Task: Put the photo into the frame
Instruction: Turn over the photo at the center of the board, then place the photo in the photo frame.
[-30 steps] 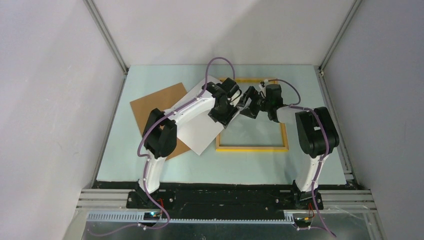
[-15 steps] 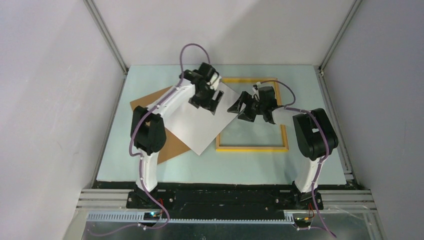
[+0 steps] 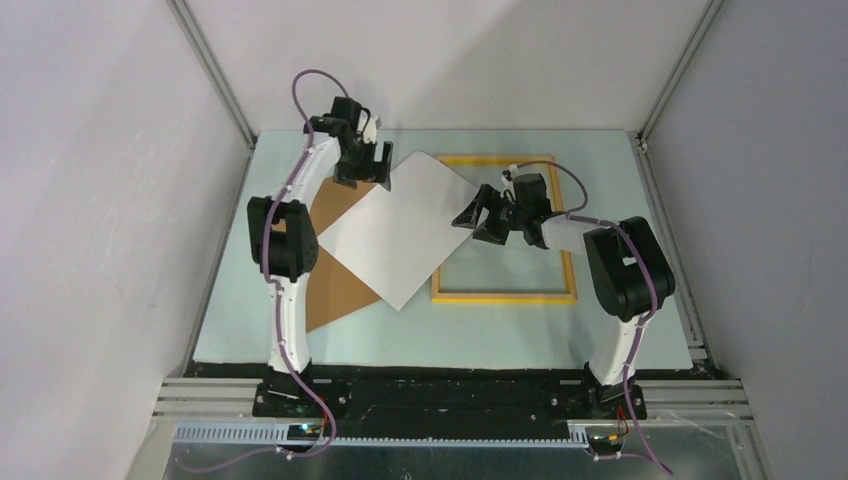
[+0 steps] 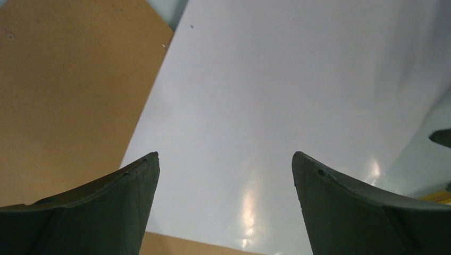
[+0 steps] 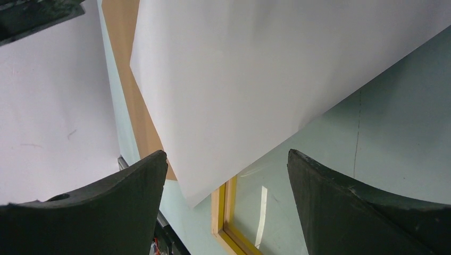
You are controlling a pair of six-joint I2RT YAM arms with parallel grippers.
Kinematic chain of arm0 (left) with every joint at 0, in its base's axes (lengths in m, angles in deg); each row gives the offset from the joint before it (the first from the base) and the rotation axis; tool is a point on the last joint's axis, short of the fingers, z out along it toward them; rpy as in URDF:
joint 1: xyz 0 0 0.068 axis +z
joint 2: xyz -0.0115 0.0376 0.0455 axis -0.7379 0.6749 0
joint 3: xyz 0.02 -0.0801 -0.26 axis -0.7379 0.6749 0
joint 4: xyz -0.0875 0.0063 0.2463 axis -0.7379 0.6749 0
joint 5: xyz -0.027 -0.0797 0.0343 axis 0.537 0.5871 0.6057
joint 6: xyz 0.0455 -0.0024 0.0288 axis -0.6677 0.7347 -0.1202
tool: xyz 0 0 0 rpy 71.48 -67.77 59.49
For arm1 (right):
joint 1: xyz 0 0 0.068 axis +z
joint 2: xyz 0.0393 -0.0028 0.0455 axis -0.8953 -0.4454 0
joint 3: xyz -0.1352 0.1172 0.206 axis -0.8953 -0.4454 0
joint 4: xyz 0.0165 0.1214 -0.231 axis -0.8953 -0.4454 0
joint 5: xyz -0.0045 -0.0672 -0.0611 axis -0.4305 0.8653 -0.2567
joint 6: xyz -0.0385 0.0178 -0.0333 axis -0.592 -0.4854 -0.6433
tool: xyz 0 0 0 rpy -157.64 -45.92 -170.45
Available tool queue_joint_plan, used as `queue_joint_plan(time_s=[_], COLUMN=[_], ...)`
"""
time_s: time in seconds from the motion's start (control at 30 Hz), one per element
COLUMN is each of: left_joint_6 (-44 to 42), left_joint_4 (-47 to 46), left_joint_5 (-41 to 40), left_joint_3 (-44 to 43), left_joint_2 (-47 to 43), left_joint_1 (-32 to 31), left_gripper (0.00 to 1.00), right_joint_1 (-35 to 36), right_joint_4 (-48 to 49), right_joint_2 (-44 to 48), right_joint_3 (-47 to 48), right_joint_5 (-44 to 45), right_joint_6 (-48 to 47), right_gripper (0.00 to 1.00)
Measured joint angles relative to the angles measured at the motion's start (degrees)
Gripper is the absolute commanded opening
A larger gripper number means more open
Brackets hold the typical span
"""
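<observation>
From above: my left gripper (image 3: 365, 175) has let go and backed to the far corner, jaws wide, empty; the photo (image 3: 400, 230) lies white-side-up (askew) across a corner of the frame (image 3: 505, 297); left wrist: fingers (image 4: 106, 212) spread above it; right wrist: right gripper (image 5: 226, 154) wide too, holding nothing; squaring remains.

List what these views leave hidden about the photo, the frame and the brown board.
The photo: printed side, every view; it lies white back up.
The frame: most of its left rail, top view; the photo covers it.
The brown board: its middle and right part, top view; under the photo.
The right gripper: whether it touches the photo, top view; too small to tell.
</observation>
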Motion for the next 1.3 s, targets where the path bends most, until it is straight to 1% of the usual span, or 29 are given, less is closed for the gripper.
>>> queue_joint_plan(time_s=[0.27, 0.67, 1.13, 1.3], left_joint_6=[1.77, 4.57, 5.64, 5.64], left_joint_4=[0.04, -0.13, -0.61, -1.99], left_joint_5=[2.91, 6.23, 9.07, 10.47], left_joint_3=[-6.27, -9.33, -9.94, -8.26], left_joint_2=[9.44, 15.45, 16.33, 15.85], left_joint_1=[3.43, 4.83, 5.73, 5.99], left_gripper=[0.99, 0.98, 0.95, 0.94], right_joint_1=[0.55, 1.16, 2.73, 2.78], right_joint_4=[0.00, 0.46, 1.38, 3.43], right_joint_2=[0.00, 0.00, -0.09, -1.44], right_joint_3=[0.00, -1.01, -2.01, -2.03], right_joint_5=[-0.02, 0.02, 0.24, 0.11], right_joint_6=[0.11, 0.44, 1.46, 2.60], right_gripper=[0.86, 0.85, 0.84, 0.84])
